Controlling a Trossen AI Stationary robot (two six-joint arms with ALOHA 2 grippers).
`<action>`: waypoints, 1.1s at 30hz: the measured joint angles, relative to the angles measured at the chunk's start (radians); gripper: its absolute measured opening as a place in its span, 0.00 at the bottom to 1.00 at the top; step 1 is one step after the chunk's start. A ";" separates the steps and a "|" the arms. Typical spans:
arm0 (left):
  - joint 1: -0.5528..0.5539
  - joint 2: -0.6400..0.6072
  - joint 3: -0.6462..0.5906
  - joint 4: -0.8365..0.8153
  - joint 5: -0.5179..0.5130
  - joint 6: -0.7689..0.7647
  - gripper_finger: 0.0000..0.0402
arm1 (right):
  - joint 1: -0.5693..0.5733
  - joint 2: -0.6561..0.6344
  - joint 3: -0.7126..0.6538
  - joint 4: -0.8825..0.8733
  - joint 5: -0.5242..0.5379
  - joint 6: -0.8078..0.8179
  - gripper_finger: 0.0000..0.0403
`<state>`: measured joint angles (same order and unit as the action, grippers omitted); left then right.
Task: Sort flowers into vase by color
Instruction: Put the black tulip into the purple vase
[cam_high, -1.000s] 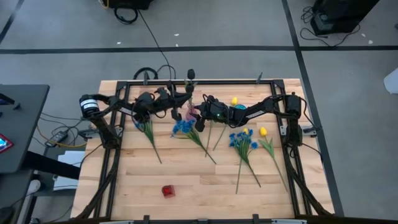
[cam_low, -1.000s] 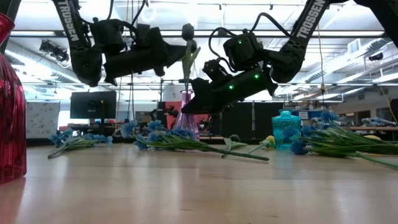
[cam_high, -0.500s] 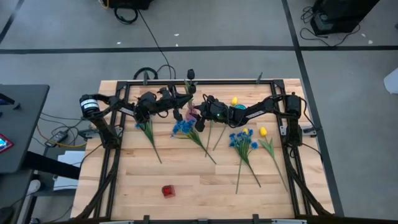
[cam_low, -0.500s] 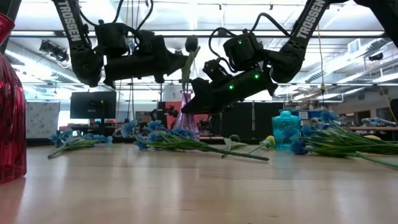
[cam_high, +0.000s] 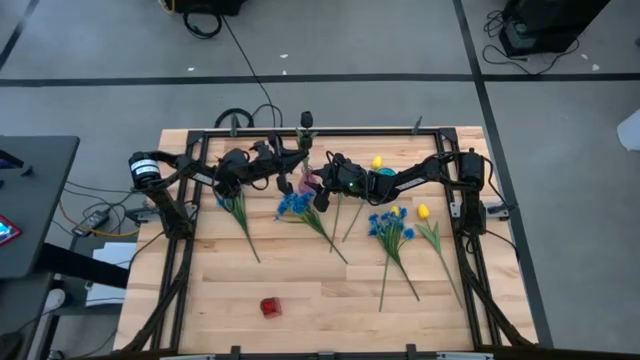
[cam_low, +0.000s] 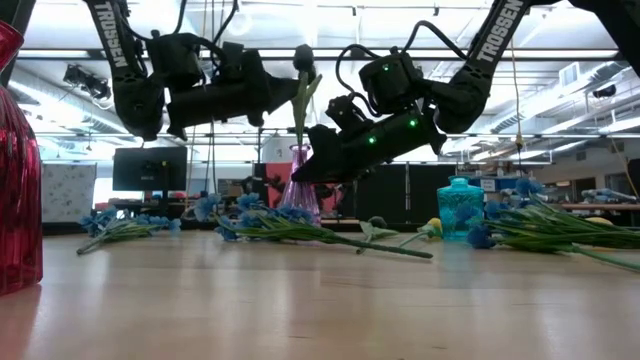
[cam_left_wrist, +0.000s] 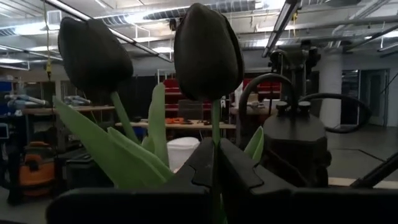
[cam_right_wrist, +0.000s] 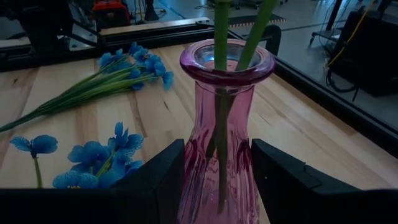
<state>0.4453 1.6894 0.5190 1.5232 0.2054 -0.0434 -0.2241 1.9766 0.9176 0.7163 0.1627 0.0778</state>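
A dark tulip (cam_left_wrist: 208, 50) stands upright over the pink glass vase (cam_right_wrist: 217, 112), and its stem runs down into the vase mouth (cam_right_wrist: 227, 56). My left gripper (cam_left_wrist: 214, 149) is shut on that stem above the vase (cam_low: 302, 190). A second dark tulip (cam_left_wrist: 93, 53) stands in the vase beside it, so two stems show inside. My right gripper (cam_right_wrist: 217, 162) is shut on the vase body, low at the table's far middle (cam_high: 318, 188). Bunches of blue flowers (cam_high: 295, 205) (cam_high: 388, 222) and a yellow tulip (cam_high: 423, 211) lie on the table. My left gripper pinches the dark tulip's stem (cam_left_wrist: 215, 124) just below the bloom, between its two fingers, coming level from the table's left side across the stem. The tulip stands upright with its lower stem inside the pink vase. My right gripper has one finger (cam_right_wrist: 158, 180) on each side of the pink vase's body (cam_right_wrist: 214, 143), below the neck, coming level from the table's right. The vase is upright, and its foot appears to stand on the table.
A teal vase (cam_high: 385, 183) with a yellow tulip (cam_high: 377, 161) lying beside it stands right of the pink vase. A red vase (cam_high: 270, 306) stands near the table's near edge and looms at the left of the low view (cam_low: 15, 170). Another blue bunch (cam_high: 235, 205) lies under the left arm.
My left gripper dipped a little with the dark tulip toward the vase, then came back up slightly. It stayed shut on the stem throughout. The right gripper and the vase have kept still.
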 joint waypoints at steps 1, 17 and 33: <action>0.000 0.000 0.000 0.001 -0.012 0.013 0.04 | 0.000 0.000 0.000 0.000 0.000 0.001 0.47; -0.001 0.000 0.001 -0.015 -0.010 -0.013 0.19 | 0.000 0.000 0.000 0.000 0.000 0.001 0.47; -0.003 -0.216 -0.210 -0.014 -0.046 0.051 0.37 | 0.000 0.000 0.000 0.000 -0.001 0.001 0.47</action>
<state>0.4427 1.4737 0.3091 1.5094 0.1591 0.0079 -0.2241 1.9770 0.9176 0.7166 0.1615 0.0788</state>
